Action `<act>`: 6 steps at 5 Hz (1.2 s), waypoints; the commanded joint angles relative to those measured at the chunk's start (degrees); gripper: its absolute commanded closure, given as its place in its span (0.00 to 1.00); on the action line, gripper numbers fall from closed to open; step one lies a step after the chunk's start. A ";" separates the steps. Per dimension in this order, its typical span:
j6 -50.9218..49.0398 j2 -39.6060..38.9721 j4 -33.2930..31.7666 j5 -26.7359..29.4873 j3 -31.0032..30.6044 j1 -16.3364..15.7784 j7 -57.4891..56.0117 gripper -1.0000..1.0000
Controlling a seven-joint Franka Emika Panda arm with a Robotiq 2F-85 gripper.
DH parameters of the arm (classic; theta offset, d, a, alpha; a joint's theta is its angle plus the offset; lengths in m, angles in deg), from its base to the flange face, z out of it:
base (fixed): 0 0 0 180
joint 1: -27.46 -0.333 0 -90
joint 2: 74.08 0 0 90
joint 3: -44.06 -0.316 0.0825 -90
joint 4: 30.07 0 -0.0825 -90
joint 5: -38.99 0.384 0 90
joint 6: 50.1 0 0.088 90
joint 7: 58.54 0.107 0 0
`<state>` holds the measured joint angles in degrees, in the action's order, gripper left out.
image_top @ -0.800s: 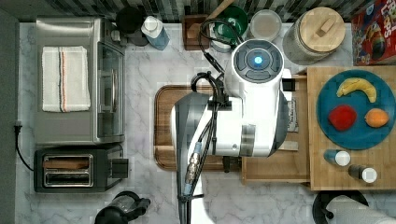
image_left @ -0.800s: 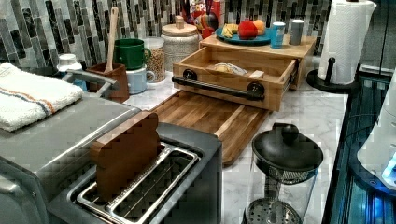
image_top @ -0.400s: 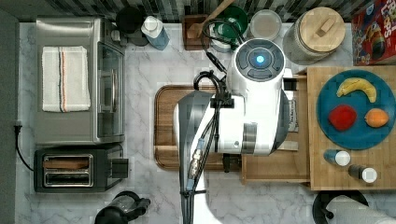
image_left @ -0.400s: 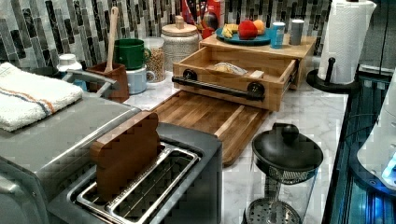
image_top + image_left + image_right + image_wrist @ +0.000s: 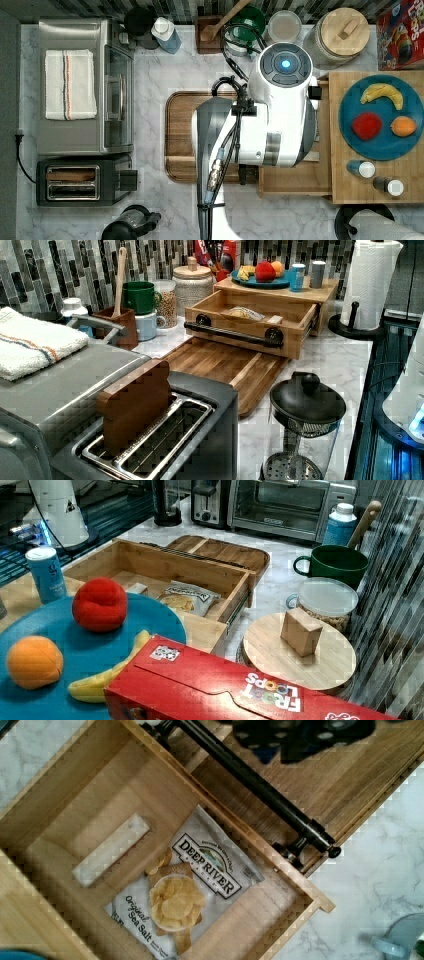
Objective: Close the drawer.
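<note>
The light bamboo drawer [image 5: 250,315] stands pulled out of its wooden cabinet, its black bar handle [image 5: 227,334] facing the dark tray. In the top view my arm covers most of the drawer [image 5: 295,182]. The right view shows the drawer [image 5: 165,565] open with a chip bag [image 5: 190,597] inside. In the wrist view the drawer floor [image 5: 100,805] holds the Deep River chip bag [image 5: 185,885] and a small white block [image 5: 110,850]. My gripper [image 5: 300,737] hovers above the handle bar [image 5: 250,780], on the tray side of the drawer front.
A dark brown round-cornered tray [image 5: 180,135] lies on the marble in front of the drawer. A blue plate [image 5: 380,145] of fruit tops the cabinet. A toaster oven [image 5: 85,85], toaster [image 5: 75,182], French press [image 5: 305,410], paper towel roll [image 5: 370,280], green mug [image 5: 335,562] and lidded jar [image 5: 300,650] stand around.
My arm has shifted slightly toward the top view's right. The drawer stays open by the same amount and its contents have not moved.
</note>
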<state>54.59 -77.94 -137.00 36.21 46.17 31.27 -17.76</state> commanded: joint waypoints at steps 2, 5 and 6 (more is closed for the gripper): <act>4.77 1.28 -5.84 11.06 -3.43 -2.53 -20.12 0.00; 19.00 3.06 -18.60 6.87 -5.52 -6.78 -22.95 1.00; 20.19 1.80 -20.08 5.47 -5.91 -6.16 -26.14 1.00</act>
<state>72.61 -77.87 -155.97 44.27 40.68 26.98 -37.45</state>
